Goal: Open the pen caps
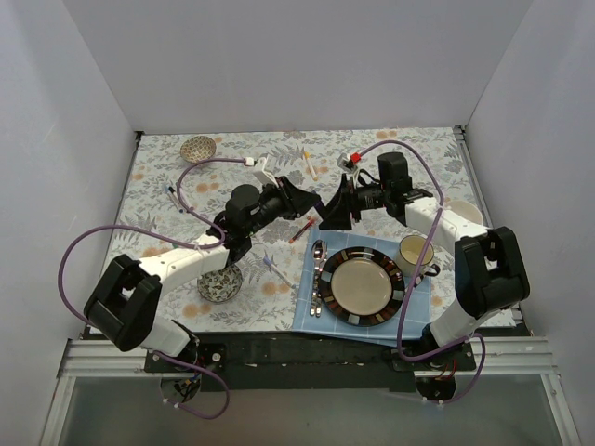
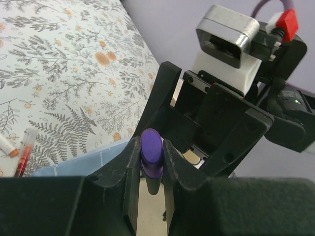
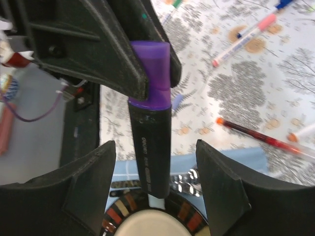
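Observation:
The thick dark marker (image 3: pixel 151 147) hangs in the air between my two grippers, beyond the plate's back left edge. Its purple cap (image 2: pixel 151 150) is clamped in my left gripper (image 2: pixel 151 145), which shows in the top view (image 1: pixel 305 200) as well. My right gripper (image 3: pixel 153 162) is open, a finger on either side of the black barrel and not touching it; it faces the left gripper in the top view (image 1: pixel 333 212). Thin pens lie on the cloth: a red one (image 1: pixel 302 229), an orange one (image 1: pixel 310 164), a purple one (image 1: pixel 276 270) and a pink one (image 3: pixel 243 37).
A dark-rimmed plate (image 1: pixel 335 269) sits on a blue mat (image 1: pixel 311 321) with a spoon (image 1: pixel 319 255) to its left and a mug (image 1: pixel 416 251) to its right. A patterned bowl (image 1: pixel 220 284) stands near the left arm, and a small one (image 1: pixel 198 147) at the far left.

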Motion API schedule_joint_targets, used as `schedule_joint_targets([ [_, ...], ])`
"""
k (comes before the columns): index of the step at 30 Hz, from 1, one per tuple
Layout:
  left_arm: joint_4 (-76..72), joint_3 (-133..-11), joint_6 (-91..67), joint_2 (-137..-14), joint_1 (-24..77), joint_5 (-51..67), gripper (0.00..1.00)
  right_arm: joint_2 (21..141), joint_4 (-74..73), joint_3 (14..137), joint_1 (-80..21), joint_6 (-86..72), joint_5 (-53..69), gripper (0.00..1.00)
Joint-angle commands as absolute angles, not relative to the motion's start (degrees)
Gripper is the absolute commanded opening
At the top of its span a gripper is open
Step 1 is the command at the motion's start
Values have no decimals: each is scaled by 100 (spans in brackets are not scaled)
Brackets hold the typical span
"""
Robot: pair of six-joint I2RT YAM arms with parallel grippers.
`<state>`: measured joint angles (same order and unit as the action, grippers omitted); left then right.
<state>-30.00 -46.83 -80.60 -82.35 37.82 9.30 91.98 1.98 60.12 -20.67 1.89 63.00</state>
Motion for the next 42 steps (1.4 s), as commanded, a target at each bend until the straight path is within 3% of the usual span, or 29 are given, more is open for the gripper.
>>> schedule_joint_targets([
  [1,-3945,-4378,-7489,-7910,3621,2073,0,9158,1536,5705,-2109,-807,7338,72],
  [9,-4534,-4333,-7286,-7963,3481,3005,0,9158,3224,5335,-2197,-2406,7822,59],
  [15,-4711,-4298,-7260,-7945,3437,3155,0,9228,3366,5370,-2346,-2540,7901,21],
  [16,-4728,-4289,-7225,-7902,3428,3155,0,9211,3358,5379,-2373,-2557,7919,2],
  [36,-4914,-5124,-7568,-7119,1328,2901,0,9589,3129,5291,-3261,-1943,7955,1],
  [38,-4381,-5203,-7524,-7084,1275,2620,0,9580,2439,5474,-3234,-1549,7814,1],
  [41,-3048,-5439,-7532,-7259,1169,1928,0,9589,-488,6385,-3208,821,6526,1],
  [42,-2710,-5519,-7541,-7373,1099,1794,0,9580,-666,6468,-3199,1026,5704,1],
])
